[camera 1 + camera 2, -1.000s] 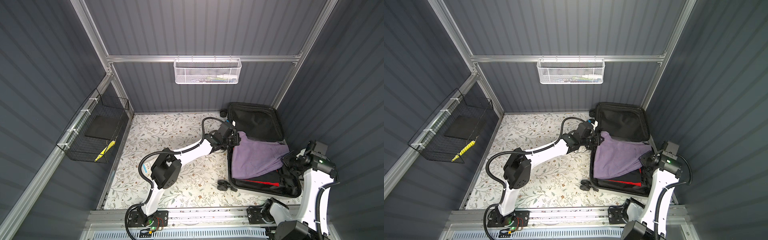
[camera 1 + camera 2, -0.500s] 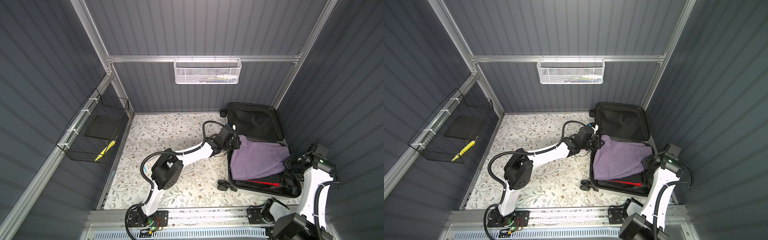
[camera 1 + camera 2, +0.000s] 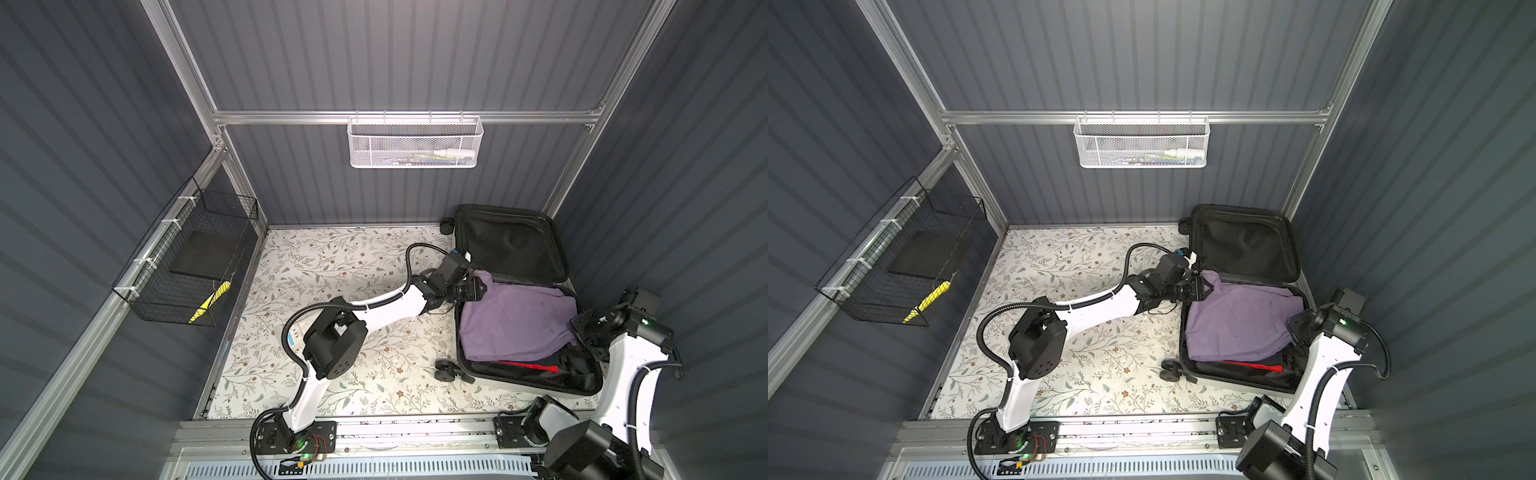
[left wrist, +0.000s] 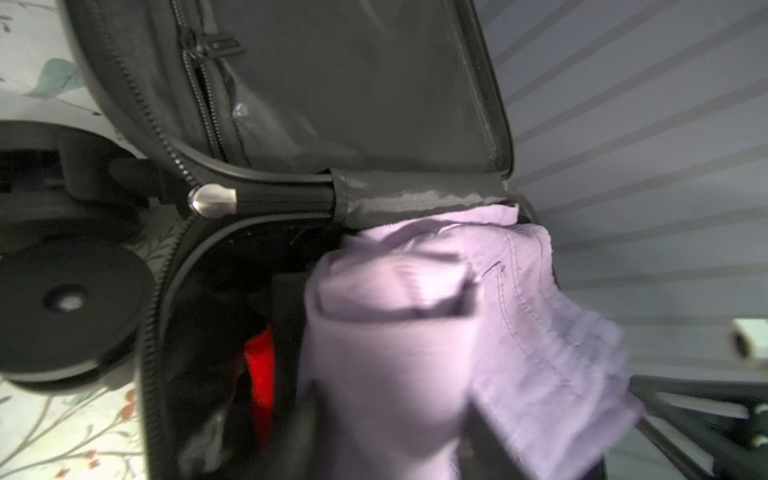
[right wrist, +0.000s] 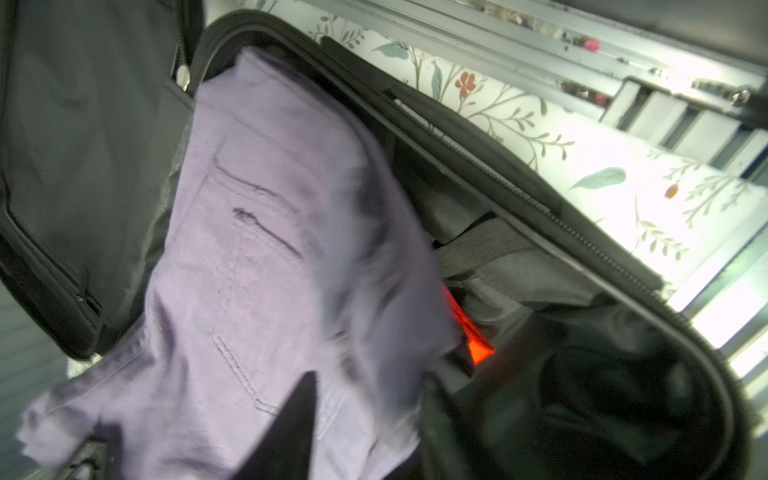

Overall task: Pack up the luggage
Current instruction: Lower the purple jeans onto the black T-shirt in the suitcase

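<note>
The luggage [image 3: 511,245] [image 3: 1246,245] lies open at the back right, its black-lined lid against the wall. Purple trousers [image 3: 515,324] [image 3: 1237,324] are spread over its lower half, above dark clothes and a red item [image 3: 536,366] [image 5: 478,345]. My left gripper [image 3: 478,289] [image 3: 1204,289] is at the trousers' far left corner. In the left wrist view its jaws [image 4: 392,432] stand apart with purple cloth [image 4: 395,332] between them. My right gripper [image 3: 579,328] [image 3: 1292,328] is at the trousers' right edge. Its fingers [image 5: 299,415] are spread over the cloth [image 5: 257,249].
A white mesh basket [image 3: 415,143] hangs on the back wall with small items inside. A black wire basket [image 3: 191,266] on the left wall holds a dark pad and a yellow object [image 3: 210,301]. The suitcase wheels [image 3: 446,370] jut onto the floral floor [image 3: 332,270].
Both grippers have gone from shut to open. The purple trousers have sunk and flattened into the lower half of the luggage, and both wrist views show the cloth blurred.
</note>
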Controlling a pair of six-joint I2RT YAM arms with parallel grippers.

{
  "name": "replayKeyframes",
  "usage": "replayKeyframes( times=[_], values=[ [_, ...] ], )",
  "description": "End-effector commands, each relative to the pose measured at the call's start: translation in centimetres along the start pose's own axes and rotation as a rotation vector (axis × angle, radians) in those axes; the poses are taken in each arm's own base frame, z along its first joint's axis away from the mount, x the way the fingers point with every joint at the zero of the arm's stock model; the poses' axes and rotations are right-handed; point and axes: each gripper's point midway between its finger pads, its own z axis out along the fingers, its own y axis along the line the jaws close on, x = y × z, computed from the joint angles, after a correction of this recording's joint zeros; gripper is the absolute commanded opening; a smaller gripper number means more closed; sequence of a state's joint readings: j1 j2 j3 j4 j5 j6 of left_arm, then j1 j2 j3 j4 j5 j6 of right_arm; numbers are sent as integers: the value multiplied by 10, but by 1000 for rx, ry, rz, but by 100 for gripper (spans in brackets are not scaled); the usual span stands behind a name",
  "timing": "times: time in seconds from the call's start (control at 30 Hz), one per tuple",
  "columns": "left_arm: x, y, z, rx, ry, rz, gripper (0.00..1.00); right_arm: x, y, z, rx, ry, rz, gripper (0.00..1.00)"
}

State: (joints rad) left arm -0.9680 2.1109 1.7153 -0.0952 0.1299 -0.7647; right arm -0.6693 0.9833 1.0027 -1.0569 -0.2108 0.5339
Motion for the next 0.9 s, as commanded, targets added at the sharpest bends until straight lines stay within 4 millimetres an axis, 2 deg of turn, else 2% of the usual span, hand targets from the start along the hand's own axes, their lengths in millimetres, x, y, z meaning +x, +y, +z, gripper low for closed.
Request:
replayKeyframes(
  times=[0.0,0.07,0.1,0.23,0.3,0.4,0.5,0.67,0.73,0.87],
  values=[
    [-10,-17,-14,-2,-6,66,85,-14,15,-21,-49,-63,-6,60],
    [-18,-24,-25,-2,-21,92,97,-21,23,-31,-75,-91,-5,66],
    [-22,-28,-30,-2,-27,106,100,-23,27,-36,-91,-101,-7,67],
    [-36,-45,-49,12,-48,158,100,-26,49,-47,-191,-96,-11,69],
    [-44,-55,-56,24,-64,184,100,-19,66,-46,-284,-51,-18,70],
    [-53,-66,-59,38,-63,224,100,-14,76,-40,-340,-19,-22,72],
    [-57,-69,-51,55,-49,242,100,-9,78,-31,-362,9,-15,73],
    [-53,-64,-30,75,-15,238,100,-1,69,-8,-352,37,11,74],
    [-46,-59,-19,80,9,226,100,3,63,3,-340,51,22,74],
    [-29,-37,5,45,53,185,100,11,48,26,-294,71,48,74]
  ],
)
